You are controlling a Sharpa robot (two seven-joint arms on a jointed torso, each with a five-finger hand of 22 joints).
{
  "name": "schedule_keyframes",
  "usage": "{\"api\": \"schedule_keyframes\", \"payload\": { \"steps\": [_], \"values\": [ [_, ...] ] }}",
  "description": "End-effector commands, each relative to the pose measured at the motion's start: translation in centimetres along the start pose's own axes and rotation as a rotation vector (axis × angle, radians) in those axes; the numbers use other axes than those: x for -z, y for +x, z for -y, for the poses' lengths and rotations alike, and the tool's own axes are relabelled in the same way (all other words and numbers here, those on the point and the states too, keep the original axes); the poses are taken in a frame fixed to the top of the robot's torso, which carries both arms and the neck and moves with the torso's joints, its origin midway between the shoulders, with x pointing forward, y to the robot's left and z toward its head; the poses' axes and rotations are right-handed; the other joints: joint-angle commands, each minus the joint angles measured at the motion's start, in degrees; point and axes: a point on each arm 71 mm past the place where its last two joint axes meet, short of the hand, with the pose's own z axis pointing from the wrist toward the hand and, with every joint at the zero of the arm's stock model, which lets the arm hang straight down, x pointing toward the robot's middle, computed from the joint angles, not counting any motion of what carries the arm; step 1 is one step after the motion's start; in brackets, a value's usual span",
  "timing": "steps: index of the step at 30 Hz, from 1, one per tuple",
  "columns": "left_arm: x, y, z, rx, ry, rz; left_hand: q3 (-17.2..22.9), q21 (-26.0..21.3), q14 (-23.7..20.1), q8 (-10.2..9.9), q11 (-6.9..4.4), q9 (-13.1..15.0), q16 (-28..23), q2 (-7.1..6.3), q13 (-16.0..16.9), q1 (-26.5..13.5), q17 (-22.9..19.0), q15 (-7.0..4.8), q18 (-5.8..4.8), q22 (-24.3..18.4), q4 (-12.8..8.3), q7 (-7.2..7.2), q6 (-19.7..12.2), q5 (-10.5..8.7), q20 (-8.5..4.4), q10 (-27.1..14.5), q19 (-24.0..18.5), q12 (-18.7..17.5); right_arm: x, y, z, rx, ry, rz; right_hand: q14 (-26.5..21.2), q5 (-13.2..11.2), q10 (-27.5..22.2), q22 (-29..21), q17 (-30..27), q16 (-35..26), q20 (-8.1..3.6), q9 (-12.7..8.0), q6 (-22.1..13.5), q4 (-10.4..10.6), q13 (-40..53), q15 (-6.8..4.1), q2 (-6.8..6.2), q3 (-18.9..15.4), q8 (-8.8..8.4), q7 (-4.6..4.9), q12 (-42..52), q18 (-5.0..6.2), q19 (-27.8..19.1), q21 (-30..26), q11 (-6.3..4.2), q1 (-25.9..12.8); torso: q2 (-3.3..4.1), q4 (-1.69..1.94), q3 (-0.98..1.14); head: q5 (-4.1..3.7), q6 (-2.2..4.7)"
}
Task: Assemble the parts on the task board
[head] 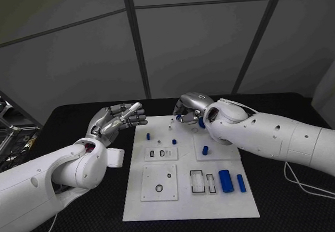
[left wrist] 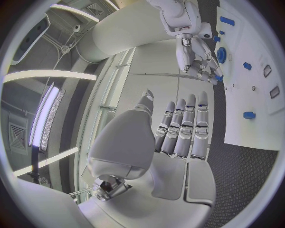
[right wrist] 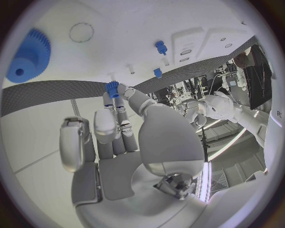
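The task board lies flat in the middle of the black table, its long side running away from the robot. On its near half, in the head view, two blue cylinders lie side by side to the right, beside two dark-outlined rectangular recesses and a raised square plate with a small ring. Further back, small blue parts stand or lie on the board, among them one peg near the left edge.

The right hand hangs over the board's far edge, near its middle. From the head view its fingers are curled downward and only a bit of what they carry shows. The right wrist view settles this: a small blue toothed piece is pinched at the fingertips, just above the board's surface. That view also shows a large blue gear on the board, well apart from the pinched piece; the head view shows this gear only in part.

The left hand is raised beside the board's far left edge, off the board and touching nothing. The left wrist view shows its fingers straight and pressed together side by side, holding nothing, with the right hand across the board from it.
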Motion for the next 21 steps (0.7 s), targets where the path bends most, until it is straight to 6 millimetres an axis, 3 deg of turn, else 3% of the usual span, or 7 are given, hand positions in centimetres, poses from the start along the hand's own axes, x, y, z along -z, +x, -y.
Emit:
{"api": "schedule_keyframes", "payload": {
  "steps": [1,4,14,21],
  "values": [
    [-0.1,0.2,0.2,0.0,0.011,-0.015,0.0,-0.4,0.0,-0.3,0.17,-0.1,-0.2,0.37,-0.1,0.1,-0.1,0.23,-0.36,-0.1,-0.4,0.5,0.2,-0.01,0.16,0.1,-0.4,-0.4,-0.4,-0.2,-0.3,-0.004,-0.029,0.036,0.2,0.3,2.0,4.4,0.0,0.4,-0.1,0.1,0.3,0.0,0.1,-0.35,-0.23,0.3,-0.24,-0.05,-0.2,-0.38,0.3,0.3,-1.6,0.6,0.13,0.16,-0.02,0.13,0.08],
    [-0.1,0.2,0.3,0.0,0.012,-0.016,0.0,-0.4,0.0,-0.3,0.17,-0.1,-0.2,0.37,-0.1,0.1,-0.1,0.23,-0.36,-0.1,-0.4,0.5,0.2,-0.01,0.16,0.1,-0.4,-0.4,-0.7,-0.1,-0.5,-0.005,-0.032,0.042,0.2,0.3,2.0,4.4,0.0,0.4,-0.1,0.1,0.3,0.0,0.1,-0.34,-0.24,0.4,-0.25,-0.04,-0.2,-0.38,0.3,0.3,-1.58,0.5,0.2,0.08,-0.07,0.24,0.15],
    [-0.2,0.4,0.5,0.001,0.015,-0.02,0.0,-0.4,0.0,-0.3,0.17,-0.1,-0.2,0.37,-0.1,0.1,-0.1,0.23,-0.36,-0.1,-0.4,0.5,0.2,-0.01,0.16,0.1,-0.4,-0.4,-1.4,0.3,-0.8,-0.004,-0.032,0.039,0.2,0.3,1.9,4.3,0.1,0.5,-0.09,0.1,0.2,0.1,0.1,-0.31,-0.31,0.6,-0.28,0.0,-0.3,-0.35,0.2,0.3,-1.53,0.5,0.59,0.55,-0.25,-0.02,0.27],
    [-0.2,0.5,0.6,0.001,0.015,-0.022,0.0,-0.4,0.0,-0.3,0.17,-0.1,-0.2,0.37,-0.1,0.1,-0.1,0.23,-0.36,-0.1,-0.4,0.5,0.2,-0.01,0.16,0.1,-0.4,-0.4,-1.6,0.6,-0.7,0.003,-0.024,0.013,0.2,0.3,1.8,4.3,0.1,0.5,-0.08,0.1,0.2,0.1,0.1,-0.29,-0.34,0.7,-0.27,0.03,-0.3,-0.35,0.2,0.3,-1.51,0.5,0.63,0.46,-0.22,0.08,0.06]
  ]
}}
